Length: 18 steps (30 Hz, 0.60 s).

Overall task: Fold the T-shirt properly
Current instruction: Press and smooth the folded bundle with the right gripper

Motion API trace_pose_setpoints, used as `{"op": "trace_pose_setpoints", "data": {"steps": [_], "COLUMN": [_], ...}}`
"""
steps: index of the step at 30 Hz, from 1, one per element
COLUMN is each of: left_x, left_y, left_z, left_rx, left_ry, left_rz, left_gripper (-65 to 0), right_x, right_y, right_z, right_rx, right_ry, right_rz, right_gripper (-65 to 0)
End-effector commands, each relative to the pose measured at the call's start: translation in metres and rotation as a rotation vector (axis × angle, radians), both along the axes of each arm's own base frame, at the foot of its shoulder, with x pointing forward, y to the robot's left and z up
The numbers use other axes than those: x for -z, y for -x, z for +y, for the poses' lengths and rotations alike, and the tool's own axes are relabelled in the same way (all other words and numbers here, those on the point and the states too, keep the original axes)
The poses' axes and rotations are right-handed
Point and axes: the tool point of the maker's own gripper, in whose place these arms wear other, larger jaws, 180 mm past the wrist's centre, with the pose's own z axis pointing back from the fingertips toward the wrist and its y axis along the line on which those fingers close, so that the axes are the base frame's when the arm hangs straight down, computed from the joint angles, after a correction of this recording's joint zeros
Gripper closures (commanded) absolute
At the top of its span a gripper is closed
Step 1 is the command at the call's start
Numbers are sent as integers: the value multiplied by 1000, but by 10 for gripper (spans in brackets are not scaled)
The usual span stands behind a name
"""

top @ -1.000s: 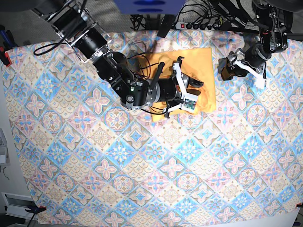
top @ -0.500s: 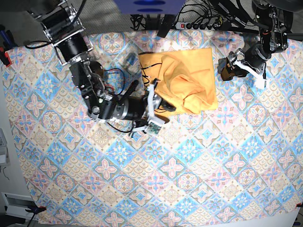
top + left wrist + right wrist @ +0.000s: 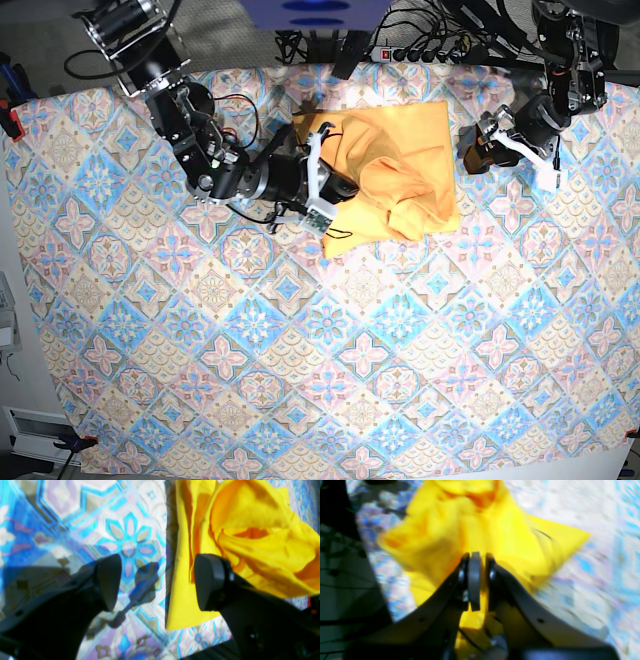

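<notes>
Right end effector (image 3: 475, 580) shut above T-shirt (image 3: 400, 165) | left end effector (image 3: 500, 140) spread | tablecloth (image 3: 300, 350) underneath

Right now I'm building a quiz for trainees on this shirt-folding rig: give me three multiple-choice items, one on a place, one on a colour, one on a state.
1. Where does the T-shirt lie on the tablecloth in the base view?
A. near the far edge
B. at the near edge
C. hanging off one side

2. What colour is the T-shirt?
A. white
B. yellow-orange
C. green

3. How do the two claws stand?
A. both wide open
B. both shut
C. right claw shut above the shirt, left claw open

Answers:
1 A, it sits by the cables at the top.
2 B, plain in every view.
3 C, the right pads meet above the yellow cloth; the left fingers stand apart.
</notes>
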Motion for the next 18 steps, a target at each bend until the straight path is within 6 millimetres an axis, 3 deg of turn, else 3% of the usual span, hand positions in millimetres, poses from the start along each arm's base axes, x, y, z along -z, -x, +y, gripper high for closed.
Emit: {"op": "trace_pose_setpoints", "data": {"steps": [1, 8, 12, 14, 18], "left_x": [-9, -11, -14, -14, -11], "left_y": [-7, -12, -15, -14, -8], "left_z": [0, -2, -3, -2, -1], "left_rx": [11, 14, 16, 12, 11], "left_ry": [-1, 3, 8, 7, 5], "left_rz": [-36, -49, -58, -58, -45], "left_gripper": [-439, -439, -439, -438, -438], "right_x": [-15, -24, -21, -22, -32], "right_y": [0, 32, 39, 37, 0], "right_z": [16, 61, 73, 74, 55], "right_rx": [-25, -253, -369, -376, -244], "right_ry": [-62, -39, 19, 22, 4], "right_rz": [-21, -82, -115, -123, -143], "right_gripper": [-38, -38, -38, -38, -38]}}
